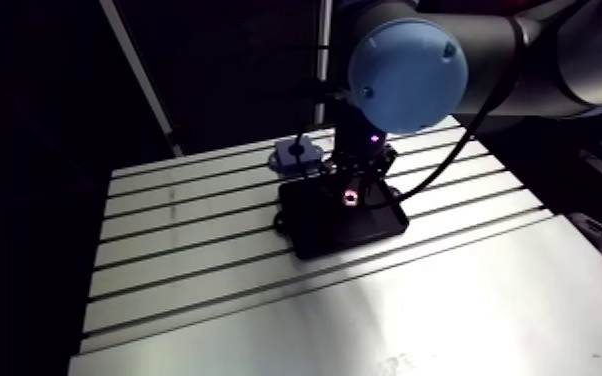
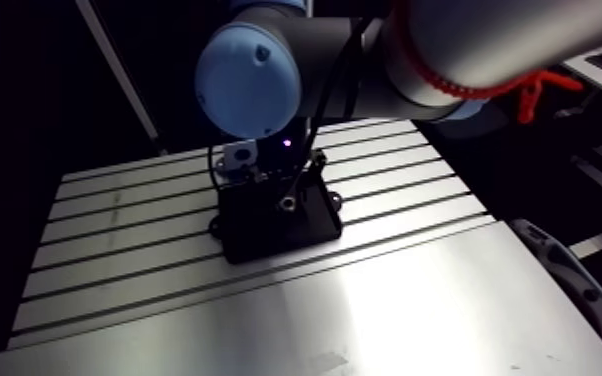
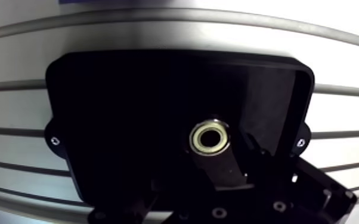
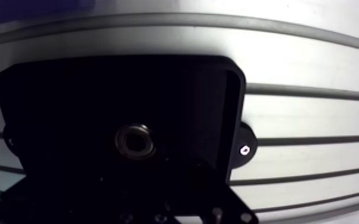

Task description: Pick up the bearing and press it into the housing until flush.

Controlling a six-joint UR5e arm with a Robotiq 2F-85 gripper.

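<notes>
**Two stereo pairs: one set high on the arm, one set close at the wrist**

In the arm view the slotted table [image 1: 215,250] is looked down on at a slant, from above its near edge toward its far edge. A light-blue joint cap [image 1: 408,75] is held close before the lens, and the gripper [image 1: 353,190] is seen small at mid-distance over the black tray [image 1: 325,235]. The right eye is set slightly aside, so the cap is shifted across the far table. In the wrist view the black tray is looked at steeply and from very near, with the table slots curved by the wide lens. The tray, the bearing [image 3: 210,137] and the surrounding slots are shared by both pairs.
</notes>
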